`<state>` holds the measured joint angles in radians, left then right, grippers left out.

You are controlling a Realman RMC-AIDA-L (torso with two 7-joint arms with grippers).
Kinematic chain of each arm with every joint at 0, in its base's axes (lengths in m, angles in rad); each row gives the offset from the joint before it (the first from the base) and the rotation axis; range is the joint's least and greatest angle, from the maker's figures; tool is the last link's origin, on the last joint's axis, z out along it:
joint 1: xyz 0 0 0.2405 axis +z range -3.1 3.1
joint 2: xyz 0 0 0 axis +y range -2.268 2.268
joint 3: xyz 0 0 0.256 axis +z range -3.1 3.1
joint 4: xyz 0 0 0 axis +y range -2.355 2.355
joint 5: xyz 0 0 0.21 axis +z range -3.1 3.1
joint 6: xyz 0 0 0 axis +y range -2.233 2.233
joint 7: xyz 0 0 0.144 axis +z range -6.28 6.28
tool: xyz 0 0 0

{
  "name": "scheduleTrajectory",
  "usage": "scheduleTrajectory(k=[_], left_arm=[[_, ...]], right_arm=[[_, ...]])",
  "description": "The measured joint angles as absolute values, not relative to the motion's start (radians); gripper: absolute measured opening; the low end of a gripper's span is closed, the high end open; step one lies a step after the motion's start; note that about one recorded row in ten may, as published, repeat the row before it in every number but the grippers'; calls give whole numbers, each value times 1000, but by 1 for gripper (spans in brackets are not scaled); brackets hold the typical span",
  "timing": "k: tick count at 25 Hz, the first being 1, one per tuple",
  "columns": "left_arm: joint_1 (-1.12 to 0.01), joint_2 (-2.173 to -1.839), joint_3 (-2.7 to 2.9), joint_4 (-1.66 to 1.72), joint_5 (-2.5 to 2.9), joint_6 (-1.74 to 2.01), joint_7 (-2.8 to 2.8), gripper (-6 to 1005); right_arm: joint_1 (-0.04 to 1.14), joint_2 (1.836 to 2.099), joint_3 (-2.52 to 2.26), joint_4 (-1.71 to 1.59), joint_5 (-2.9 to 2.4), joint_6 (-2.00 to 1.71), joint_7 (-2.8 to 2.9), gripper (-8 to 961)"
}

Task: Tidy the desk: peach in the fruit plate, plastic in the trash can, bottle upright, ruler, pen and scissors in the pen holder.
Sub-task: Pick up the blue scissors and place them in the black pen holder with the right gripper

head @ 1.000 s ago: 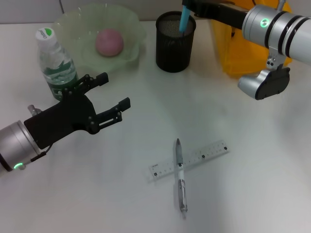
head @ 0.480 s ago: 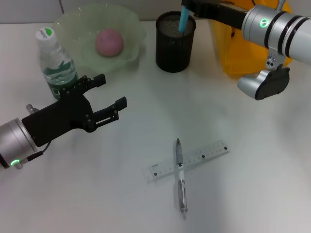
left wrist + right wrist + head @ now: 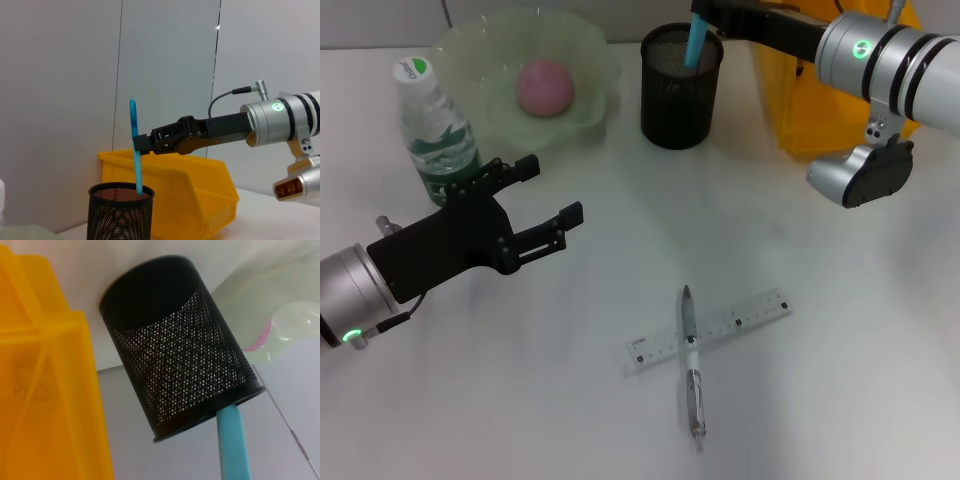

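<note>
Head view: a white desk [image 3: 840, 380] is seen from above. At the far side, the right gripper [image 3: 703, 18] is held over the black mesh pen holder [image 3: 681, 86], its fingers pinched on the light blue scissors [image 3: 696, 42], whose lower end dips into the cup's mouth. A yellow trash can [image 3: 820, 100] is partly hidden behind the right arm. The pink peach [image 3: 545, 87] is seen lying in the pale green fruit plate [image 3: 470, 55], and the bottle [image 3: 433, 130] stands upright just beside it. The left gripper [image 3: 548, 200] hovers near the bottle, fingers spread apart and holding nothing. Nearer the robot, the pen [image 3: 691, 361] lies crossed over the clear ruler [image 3: 710, 329].

Left wrist view: the scissors [image 3: 135, 150] are shown upright, clamped by the right gripper [image 3: 142, 145], tips inside the pen holder [image 3: 120, 212], the trash can [image 3: 190, 195] behind.

Right wrist view: the pen holder [image 3: 180, 347] fills the frame, with the scissors [image 3: 232, 445] at its rim, the trash can [image 3: 45, 390] beside it and the fruit plate [image 3: 270, 300] beyond.
</note>
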<state>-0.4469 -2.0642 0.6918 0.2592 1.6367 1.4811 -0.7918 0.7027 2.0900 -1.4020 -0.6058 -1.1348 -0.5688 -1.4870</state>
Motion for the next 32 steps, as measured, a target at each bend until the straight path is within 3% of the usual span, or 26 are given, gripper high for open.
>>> scheduleTrajectory(k=[32], left_arm=[[-453, -2066, 704, 259, 1637, 1456, -792, 830]], right_arm=[[763, 2090, -1392, -543, -1094, -561, -1477, 272]])
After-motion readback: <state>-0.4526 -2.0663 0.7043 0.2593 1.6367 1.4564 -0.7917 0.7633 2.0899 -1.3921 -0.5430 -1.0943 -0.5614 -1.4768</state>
